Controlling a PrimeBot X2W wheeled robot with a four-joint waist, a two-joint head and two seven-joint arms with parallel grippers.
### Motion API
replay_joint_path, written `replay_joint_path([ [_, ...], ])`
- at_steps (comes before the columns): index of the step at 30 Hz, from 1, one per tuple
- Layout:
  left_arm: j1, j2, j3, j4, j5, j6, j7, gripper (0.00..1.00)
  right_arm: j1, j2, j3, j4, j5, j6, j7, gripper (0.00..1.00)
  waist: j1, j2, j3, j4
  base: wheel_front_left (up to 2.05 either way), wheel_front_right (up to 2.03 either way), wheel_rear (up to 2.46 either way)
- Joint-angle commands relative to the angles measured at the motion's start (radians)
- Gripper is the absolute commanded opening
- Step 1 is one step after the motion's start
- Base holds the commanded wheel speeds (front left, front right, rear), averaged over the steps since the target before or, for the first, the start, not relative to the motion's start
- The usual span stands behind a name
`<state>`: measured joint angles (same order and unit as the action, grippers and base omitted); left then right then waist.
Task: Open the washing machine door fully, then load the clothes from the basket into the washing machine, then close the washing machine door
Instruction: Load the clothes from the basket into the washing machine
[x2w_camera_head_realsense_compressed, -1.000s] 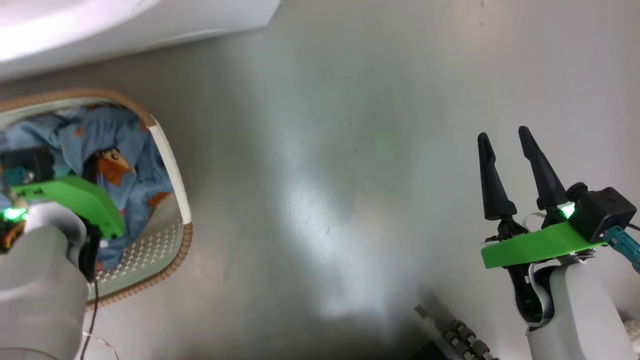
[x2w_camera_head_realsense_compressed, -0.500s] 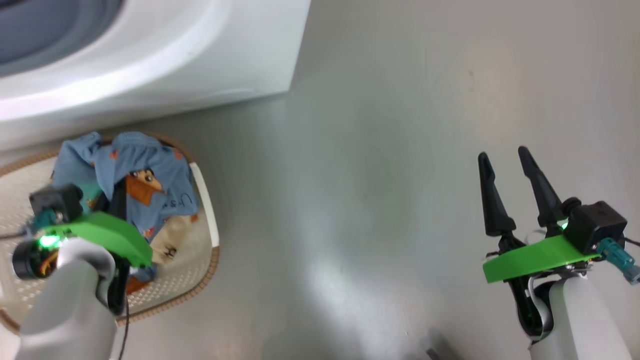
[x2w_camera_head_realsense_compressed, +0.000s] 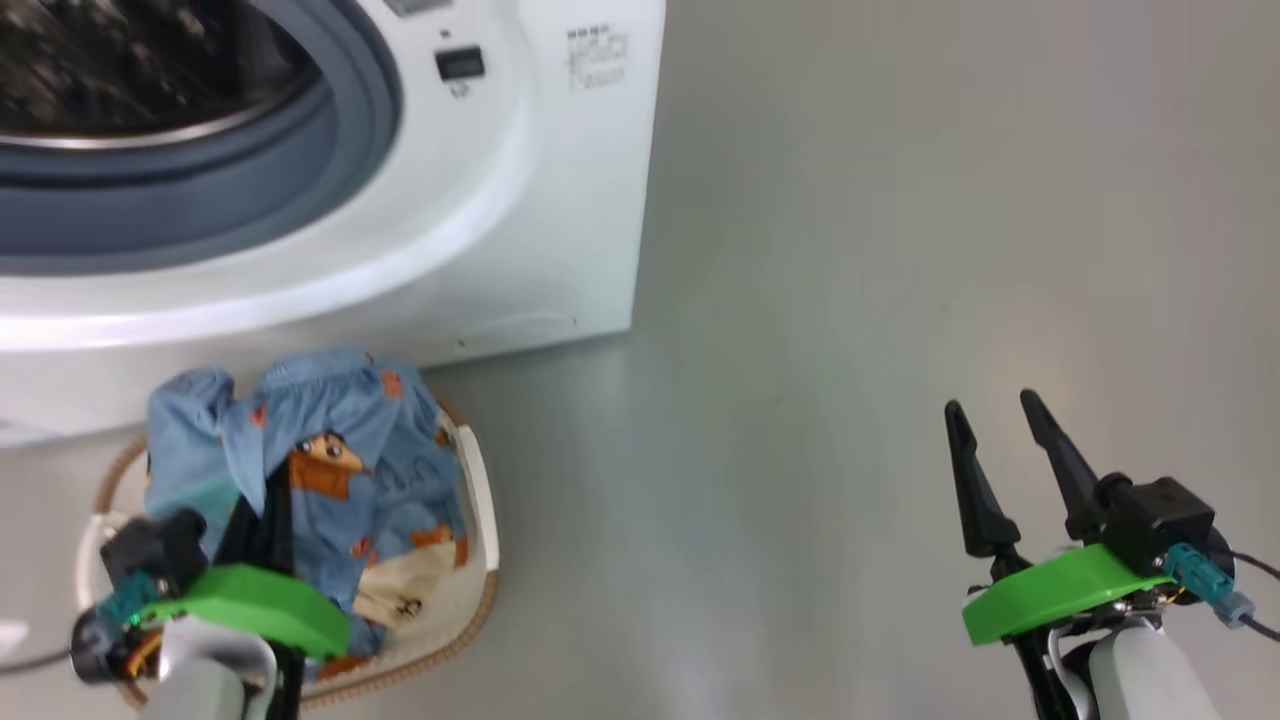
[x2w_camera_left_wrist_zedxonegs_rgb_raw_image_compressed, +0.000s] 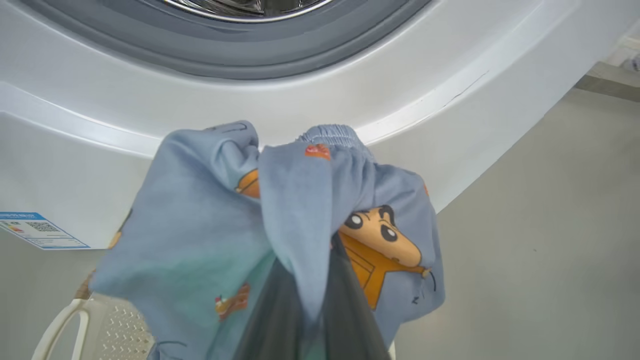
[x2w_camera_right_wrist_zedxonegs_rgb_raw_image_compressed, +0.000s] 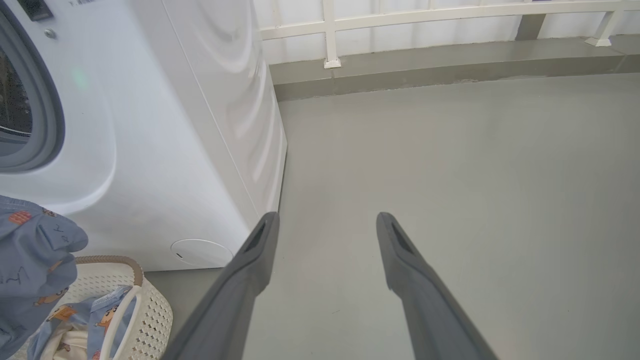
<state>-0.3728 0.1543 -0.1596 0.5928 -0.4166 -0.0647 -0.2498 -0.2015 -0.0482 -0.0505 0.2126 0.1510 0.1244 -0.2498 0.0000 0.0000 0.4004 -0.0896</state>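
Note:
The washing machine (x2w_camera_head_realsense_compressed: 560, 200) stands at the upper left, its drum mouth (x2w_camera_head_realsense_compressed: 120, 110) uncovered inside the grey-blue gasket. The washing machine door is out of view. My left gripper (x2w_camera_head_realsense_compressed: 265, 520) is shut on the light blue bear-print clothes (x2w_camera_head_realsense_compressed: 380, 470), which hang bunched above the basket (x2w_camera_head_realsense_compressed: 480, 520). In the left wrist view the clothes (x2w_camera_left_wrist_zedxonegs_rgb_raw_image_compressed: 280, 210) drape over the closed fingers (x2w_camera_left_wrist_zedxonegs_rgb_raw_image_compressed: 345, 320), just below the machine's front (x2w_camera_left_wrist_zedxonegs_rgb_raw_image_compressed: 320, 110). A cream piece (x2w_camera_head_realsense_compressed: 420, 590) trails into the basket. My right gripper (x2w_camera_head_realsense_compressed: 990, 420) stands open over bare floor, also open in its own view (x2w_camera_right_wrist_zedxonegs_rgb_raw_image_compressed: 327, 220).
The grey floor (x2w_camera_head_realsense_compressed: 850, 250) stretches to the right of the machine. A white railing (x2w_camera_right_wrist_zedxonegs_rgb_raw_image_compressed: 450, 15) and a low kerb run along the far side. A round flap (x2w_camera_right_wrist_zedxonegs_rgb_raw_image_compressed: 200, 252) sits low on the machine's front, beside the basket (x2w_camera_right_wrist_zedxonegs_rgb_raw_image_compressed: 150, 310). A blue energy sticker (x2w_camera_left_wrist_zedxonegs_rgb_raw_image_compressed: 35, 230) is on the front panel.
The head camera has tilted up, bringing the machine's mouth into view. My left gripper has lifted the blue clothes up out of the basket. The right gripper stays open.

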Motion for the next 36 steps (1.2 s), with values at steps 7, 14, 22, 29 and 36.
replay_joint_path([
  [7, 0.179, -0.034, 0.126, -0.239, 0.106, 0.001, -0.012, 0.00, 0.055, -0.015, 0.037, -0.004, 0.009, 0.006, -0.012, 1.00, 0.0000, 0.0000, -0.208, 0.029, 0.00, 0.00, 0.00],
  [14, 0.270, -0.065, 0.172, -0.377, 0.172, 0.002, -0.012, 0.00, 0.079, -0.020, 0.049, -0.006, 0.003, 0.006, -0.012, 1.00, 0.0000, 0.0000, -0.274, 0.035, 0.00, 0.00, 0.00],
  [22, 0.373, -0.091, 0.208, -0.471, 0.218, 0.005, -0.012, 0.00, 0.113, -0.028, 0.060, -0.008, 0.000, 0.006, -0.012, 1.00, 0.0000, 0.0000, -0.363, 0.043, 0.00, 0.00, 0.00],
  [29, 0.447, -0.098, 0.223, -0.523, 0.245, 0.008, -0.012, 0.00, 0.136, -0.029, 0.070, -0.016, -0.006, 0.006, -0.012, 1.00, 0.0000, 0.0000, -0.406, 0.047, 0.00, 0.00, 0.00],
  [36, 0.499, -0.102, 0.226, -0.553, 0.245, 0.027, -0.012, 0.00, 0.152, -0.027, 0.067, -0.024, -0.010, 0.006, -0.012, 1.00, 0.0000, 0.0000, -0.423, 0.055, 0.00, 0.00, 0.00],
])
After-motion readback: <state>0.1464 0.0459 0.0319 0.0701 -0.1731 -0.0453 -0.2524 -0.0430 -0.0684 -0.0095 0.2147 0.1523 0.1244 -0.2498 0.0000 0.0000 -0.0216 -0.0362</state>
